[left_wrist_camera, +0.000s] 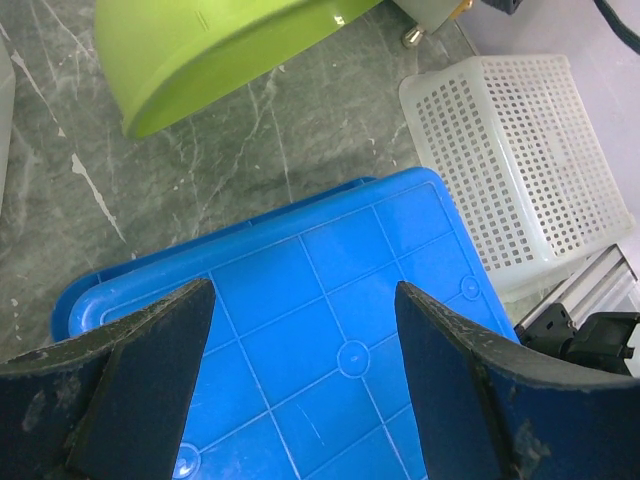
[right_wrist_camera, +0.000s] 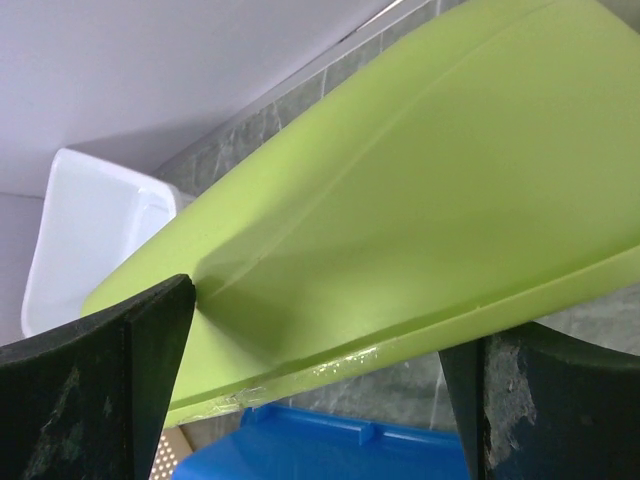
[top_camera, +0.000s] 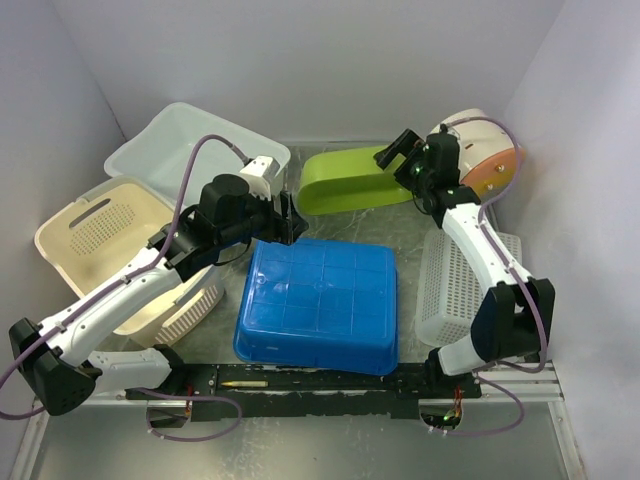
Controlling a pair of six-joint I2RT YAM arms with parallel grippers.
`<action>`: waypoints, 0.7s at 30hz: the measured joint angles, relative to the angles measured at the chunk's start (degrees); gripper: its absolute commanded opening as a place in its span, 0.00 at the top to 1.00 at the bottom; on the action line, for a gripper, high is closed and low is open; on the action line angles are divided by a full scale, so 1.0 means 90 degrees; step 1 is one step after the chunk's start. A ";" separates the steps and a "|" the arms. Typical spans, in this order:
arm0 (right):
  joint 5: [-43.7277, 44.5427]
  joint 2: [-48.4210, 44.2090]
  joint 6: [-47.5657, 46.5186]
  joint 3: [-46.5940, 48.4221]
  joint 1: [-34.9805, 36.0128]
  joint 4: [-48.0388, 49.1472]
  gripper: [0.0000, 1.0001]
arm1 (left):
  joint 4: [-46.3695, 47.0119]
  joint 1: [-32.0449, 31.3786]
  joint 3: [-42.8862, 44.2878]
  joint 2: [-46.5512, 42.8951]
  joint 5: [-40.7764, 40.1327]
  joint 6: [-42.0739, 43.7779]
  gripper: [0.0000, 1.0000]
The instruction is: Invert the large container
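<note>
A lime-green tub lies tilted on the grey marbled table. To its left are a white bin and a cream slotted basket. To its right are a white mesh basket and an orange-and-white round object, possibly a lid.

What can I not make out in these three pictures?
- Inside of the blue container: every view; it lies base up, so its own walls hide it.
- The orange and white object: top view; the right arm covers part, so its kind stays unclear.
- The cream basket: top view; the left arm crosses its near side.
</note>
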 measured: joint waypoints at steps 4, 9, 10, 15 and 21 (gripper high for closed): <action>-0.0148 -0.0493 0.0068 -0.0619 0.0022 0.0202 0.00 | 0.0000 0.0000 -0.0002 -0.0034 0.0000 -0.0002 0.16; -0.0257 -0.1183 0.0182 -0.1450 0.0228 0.0119 0.00 | 0.0002 0.0000 -0.0007 -0.0078 0.0007 -0.0002 0.16; -0.0255 -0.1297 0.0202 -0.1654 0.0335 0.0075 0.00 | 0.0002 0.0000 -0.0007 -0.0078 0.0010 -0.0005 0.16; -0.0260 -0.1603 0.0318 -0.2652 0.0738 -0.0338 0.00 | 0.0053 0.0000 -0.0024 -0.0075 0.0058 -0.0010 0.16; -0.0151 -0.1904 0.0289 -0.2815 0.0743 -0.0755 0.00 | 0.0051 0.0000 -0.0027 -0.0017 0.0126 -0.0010 0.16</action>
